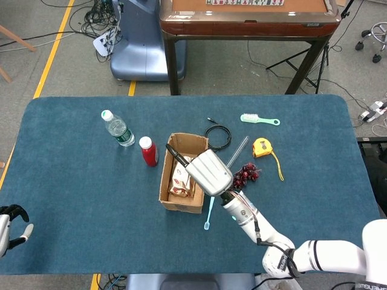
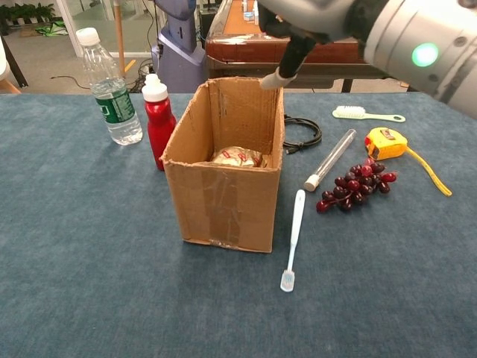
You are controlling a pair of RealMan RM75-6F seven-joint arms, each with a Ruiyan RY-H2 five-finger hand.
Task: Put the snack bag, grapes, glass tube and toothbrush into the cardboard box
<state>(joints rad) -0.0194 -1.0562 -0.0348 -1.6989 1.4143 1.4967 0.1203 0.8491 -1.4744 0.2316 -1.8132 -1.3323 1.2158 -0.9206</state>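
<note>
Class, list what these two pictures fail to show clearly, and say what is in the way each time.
- Right hand: chest view crops it at the top edge; head view shows only its back.
- Snack bag: mostly behind the cardboard box wall in chest view.
- Left hand: cut by the head view's left edge.

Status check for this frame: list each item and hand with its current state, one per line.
Snack bag: lying inside the box.
Box: upright, open-topped.
Grapes: on the table.
Glass tube: lying flat, beside the grapes.
Toothbrush: lying flat beside the box.
Water bottle: upright, capped.
Red bottle: upright, capped.
Right hand: above the box, holding nothing.
Left hand: at the table edge, holding nothing.
</note>
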